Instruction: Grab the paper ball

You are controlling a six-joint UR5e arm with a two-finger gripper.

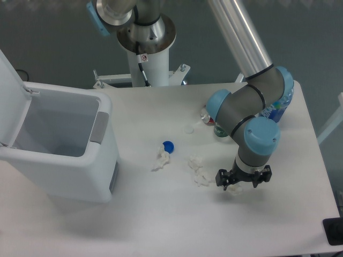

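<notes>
The paper ball (235,189) is a small white wad on the table, only partly visible under the gripper's front edge. My gripper (237,184) points straight down over it, low to the table. Its dark jaws look spread wide, with the ball between them. The fingertips are hidden by the gripper body, so I cannot see whether they touch the ball.
A larger white paper wad (198,171) lies just left of the gripper. Farther left are a narrow paper wad (160,160) and a blue cap (168,145). A red can (207,114), green bottle (221,130) and blue bottle (277,106) stand behind. An open white bin (59,142) occupies the left.
</notes>
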